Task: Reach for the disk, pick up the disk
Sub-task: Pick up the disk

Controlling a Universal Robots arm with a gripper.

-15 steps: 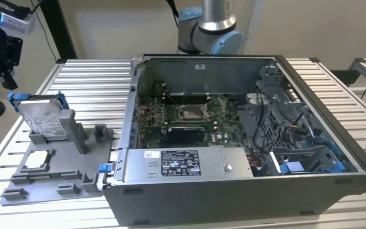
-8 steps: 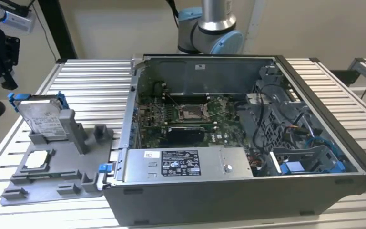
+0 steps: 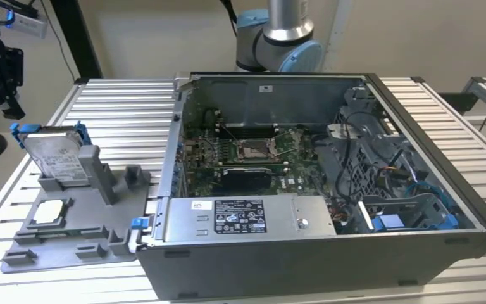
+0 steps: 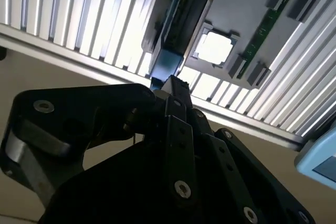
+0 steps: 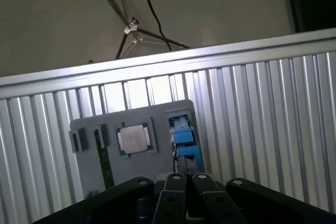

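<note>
Exterior view, upper left: claw (image 3: 7,104) hung closed and empty, close to disk (image 3: 53,154) standing on edge in grey holder (image 3: 91,218), left of frame. Risk: descending unopened could tip disk toward computer case (image 3: 311,259).

— Your arm (image 3: 278,28) stands at the back in the exterior view, its silver tube upright over the blue-capped joints.
— And your gripper (image 3: 8,104)?
— It hangs at the exterior view's far left edge, black and pointing downward.
— What do you get from the wrist?
— In both wrist views you look along its black linkages. In the first wrist view your fingertips (image 5: 176,182) sit side by side, pressed together, with nothing between them.
</note>
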